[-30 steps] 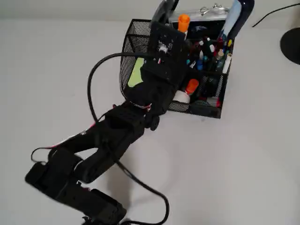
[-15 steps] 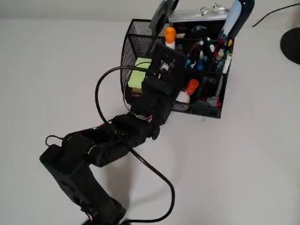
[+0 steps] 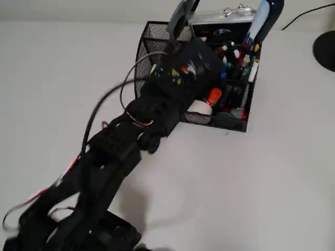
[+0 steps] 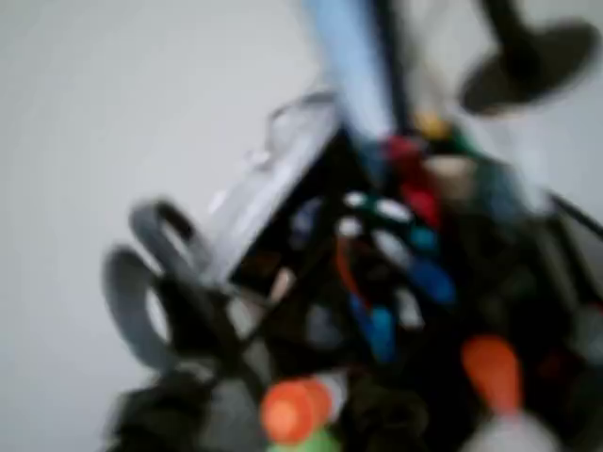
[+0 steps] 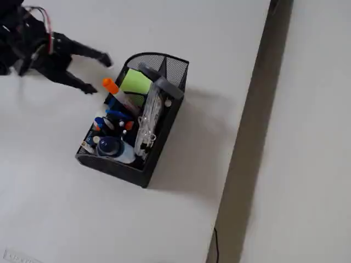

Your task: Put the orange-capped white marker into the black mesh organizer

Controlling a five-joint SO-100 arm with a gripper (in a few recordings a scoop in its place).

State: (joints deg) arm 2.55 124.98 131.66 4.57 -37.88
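Observation:
The orange-capped white marker (image 5: 111, 87) stands leaning in the black mesh organizer (image 5: 159, 143), its cap poking up over the left wall. My gripper (image 5: 97, 73) is open just left of that cap, fingers spread, with nothing between them. In the blurred wrist view the marker's cap (image 4: 292, 411) sits low, beside the grey scissor handles (image 4: 141, 282). In the overhead view my arm's wrist (image 3: 186, 70) lies over the organizer (image 3: 144, 49) and hides the marker.
The organizer also holds scissors (image 3: 180, 13), a blue bottle (image 3: 264, 15), many pens (image 3: 238, 57), green notes (image 5: 135, 82) and a stubby orange item (image 3: 213, 96). A black round base (image 3: 327, 49) sits at the far right. The table's edge (image 5: 258, 109) runs down the fixed view's right side.
The marker's cap moved down and left into the organizer. The arm then shifted over it, and its lower links swung toward the lower left, blurred with motion.

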